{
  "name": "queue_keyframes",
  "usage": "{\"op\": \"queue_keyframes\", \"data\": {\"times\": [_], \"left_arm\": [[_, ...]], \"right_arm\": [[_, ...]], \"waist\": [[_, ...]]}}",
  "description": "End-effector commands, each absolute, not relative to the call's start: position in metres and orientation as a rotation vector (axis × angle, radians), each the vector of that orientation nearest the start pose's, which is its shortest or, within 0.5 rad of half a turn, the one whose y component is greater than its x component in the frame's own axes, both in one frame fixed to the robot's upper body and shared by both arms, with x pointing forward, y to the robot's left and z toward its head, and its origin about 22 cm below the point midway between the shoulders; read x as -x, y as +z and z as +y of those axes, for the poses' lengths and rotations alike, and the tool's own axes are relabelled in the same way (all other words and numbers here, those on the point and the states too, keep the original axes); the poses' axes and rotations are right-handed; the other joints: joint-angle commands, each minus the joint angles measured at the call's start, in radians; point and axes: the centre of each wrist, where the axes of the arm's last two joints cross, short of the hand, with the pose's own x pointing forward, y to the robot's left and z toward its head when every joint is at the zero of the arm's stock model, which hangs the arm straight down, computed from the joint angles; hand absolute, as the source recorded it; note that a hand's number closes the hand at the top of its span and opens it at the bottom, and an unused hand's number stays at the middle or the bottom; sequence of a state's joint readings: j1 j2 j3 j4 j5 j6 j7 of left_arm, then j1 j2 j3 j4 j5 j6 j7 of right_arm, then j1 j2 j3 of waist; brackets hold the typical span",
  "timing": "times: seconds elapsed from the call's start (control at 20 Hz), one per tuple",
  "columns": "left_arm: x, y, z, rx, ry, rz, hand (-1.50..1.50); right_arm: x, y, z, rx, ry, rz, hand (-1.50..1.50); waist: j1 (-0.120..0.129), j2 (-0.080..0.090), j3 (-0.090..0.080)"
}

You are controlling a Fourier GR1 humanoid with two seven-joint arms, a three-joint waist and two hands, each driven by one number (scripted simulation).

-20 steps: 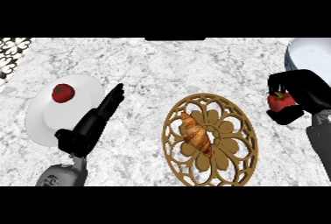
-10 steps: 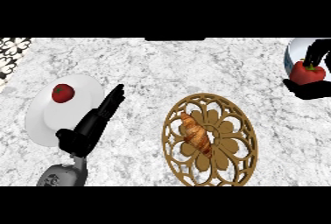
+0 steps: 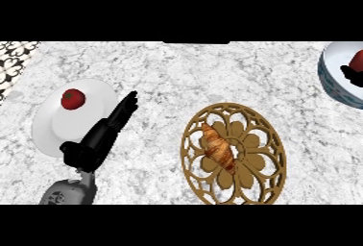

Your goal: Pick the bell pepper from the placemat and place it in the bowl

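Red bell pepper point(image 3: 356, 61) over the bowl point(image 3: 332, 77) at the table's point(image 3: 212, 72) right edge, right hand point(image 3: 350, 74) barely showing beside it, fingers impossible to judge. Left hand point(image 3: 106, 132) resting by the white plate point(image 3: 56, 125) holding a tomato point(image 3: 72, 98), fingers straight, together. Croissant point(image 3: 218, 148) on the brown openwork placemat point(image 3: 266, 163).

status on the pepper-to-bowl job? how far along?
Done: the bell pepper is off the placemat, which holds only a croissant, and sits over the bowl at the right edge. In hand: the right hand shows beside the pepper; grip unclear. Left: set it down in the bowl, release and pull back. Left hand rests open by the plate.
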State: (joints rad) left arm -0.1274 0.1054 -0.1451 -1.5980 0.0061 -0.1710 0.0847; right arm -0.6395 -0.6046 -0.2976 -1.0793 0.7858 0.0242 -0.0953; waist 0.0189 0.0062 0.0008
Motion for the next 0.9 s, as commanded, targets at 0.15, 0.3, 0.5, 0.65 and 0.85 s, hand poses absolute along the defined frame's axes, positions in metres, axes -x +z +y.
{"op": "queue_keyframes", "data": {"times": [0.15,0.3,0.5,0.65,0.85], "left_arm": [[-0.268,0.040,0.189,0.184,-0.402,-1.600,0.00],[-0.271,0.040,0.194,0.188,-0.407,-1.604,0.00],[-0.268,0.038,0.196,0.203,-0.434,-1.597,0.00],[-0.273,0.040,0.185,0.218,-0.436,-1.620,0.00],[-0.272,0.031,0.194,0.219,-0.428,-1.613,0.00]], "right_arm": [[-0.389,0.177,-0.430,1.374,0.687,-1.491,1.50],[-0.375,0.154,-0.464,1.346,0.738,-1.361,1.50],[-0.378,0.142,-0.465,1.109,0.780,-1.146,1.50],[-0.382,0.160,-0.473,0.958,0.731,-1.195,-1.50],[-0.384,0.144,-0.468,0.910,0.730,-1.338,-1.50]], "waist": [[0.012,0.004,0.000],[0.027,0.014,0.002],[0.045,0.017,0.002],[0.050,0.022,0.003],[0.050,0.024,0.004]]}}
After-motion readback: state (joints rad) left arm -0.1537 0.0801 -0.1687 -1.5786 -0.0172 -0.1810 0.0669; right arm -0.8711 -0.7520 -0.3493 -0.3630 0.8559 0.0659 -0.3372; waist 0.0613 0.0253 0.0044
